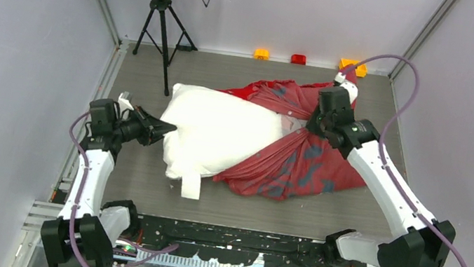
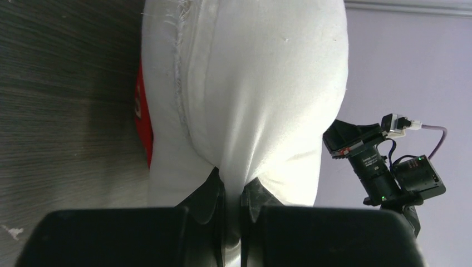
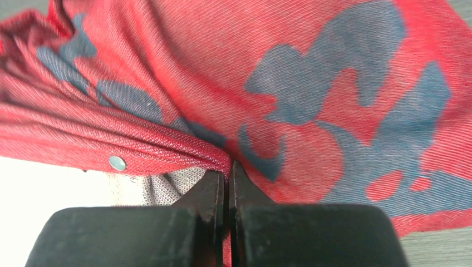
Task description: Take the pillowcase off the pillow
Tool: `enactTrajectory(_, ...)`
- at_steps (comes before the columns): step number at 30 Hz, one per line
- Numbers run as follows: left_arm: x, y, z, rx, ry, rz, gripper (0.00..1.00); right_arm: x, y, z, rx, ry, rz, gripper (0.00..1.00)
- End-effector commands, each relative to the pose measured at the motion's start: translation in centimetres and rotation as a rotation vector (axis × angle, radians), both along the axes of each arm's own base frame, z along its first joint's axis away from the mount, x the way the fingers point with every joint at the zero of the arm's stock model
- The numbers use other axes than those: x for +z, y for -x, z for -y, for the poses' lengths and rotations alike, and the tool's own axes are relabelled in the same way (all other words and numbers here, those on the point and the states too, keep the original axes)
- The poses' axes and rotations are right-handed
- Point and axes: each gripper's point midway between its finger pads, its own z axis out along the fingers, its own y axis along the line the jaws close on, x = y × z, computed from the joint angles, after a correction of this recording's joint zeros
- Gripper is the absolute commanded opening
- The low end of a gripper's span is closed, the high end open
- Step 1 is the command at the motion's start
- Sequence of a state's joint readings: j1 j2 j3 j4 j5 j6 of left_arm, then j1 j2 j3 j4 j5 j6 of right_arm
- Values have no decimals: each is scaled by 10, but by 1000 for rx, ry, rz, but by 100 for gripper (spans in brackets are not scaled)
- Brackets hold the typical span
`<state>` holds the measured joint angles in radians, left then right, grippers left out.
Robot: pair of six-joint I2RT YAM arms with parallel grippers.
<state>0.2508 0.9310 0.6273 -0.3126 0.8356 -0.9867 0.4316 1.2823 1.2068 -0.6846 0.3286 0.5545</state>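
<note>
The pillowcase (image 1: 294,160) lies bunched and twisted over the far right end of the pillow (image 1: 220,134), its printed red cloth spilling onto the table (image 1: 141,186) toward my right arm. Most of the white cushion is already bare, its tag (image 1: 191,185) hanging off the near corner. My right gripper (image 3: 227,178) is closed tight on the gathered hem beside a small metal snap (image 3: 117,162), with no gap between the jaws. My left gripper (image 2: 232,194) is closed on a thin pinch of the pillow's own skin at its left end, the white cloth drawn into a taut ridge running away from my jaws. I judge the job well along, with only the last covered end left to free. The trouble I foresee is in the grips. The left one holds a fold rather than any bulk (a shallow bite, by the look of it), so a hard pull from the right could slip it out, and the whole pillow would then slide along with the case instead of out of it. The twisted cloth may also cinch round the plump end and jam. My right jaws could shed the hem if the folds shift, or could be gripping pillow as well as case; I cannot tell how many layers they hold.
</note>
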Motion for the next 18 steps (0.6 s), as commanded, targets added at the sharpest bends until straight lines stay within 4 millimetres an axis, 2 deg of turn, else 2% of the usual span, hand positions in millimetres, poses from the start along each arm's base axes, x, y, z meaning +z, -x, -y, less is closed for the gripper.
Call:
enactTrajectory(1,-12,-15,-48,157,-92,-14,0,24,10,105,-368,133,65,0)
enactTrajectory(5,-12,-17,-69,255,-143,-7,0,38,23,137,-530,124,124,0)
enactTrajectory(10,-3,-16,-78,304,-203,26,0,52,23,131,-479,83,186,0)
enactTrajectory(12,-1,-16,-76,292,-206,38,0,54,18,106,-318,25,181,3)
enactTrajectory(14,1,-15,-70,269,-200,48,0,57,16,68,-98,-64,169,16)
enactTrajectory(15,4,-15,-63,244,-204,62,0,61,18,46,23,-121,163,26)
enactTrajectory(17,8,-15,-55,219,-225,84,0,69,26,8,220,-235,148,53)
enactTrajectory(18,11,-15,-48,197,-239,100,0,74,28,-3,273,-275,141,67)
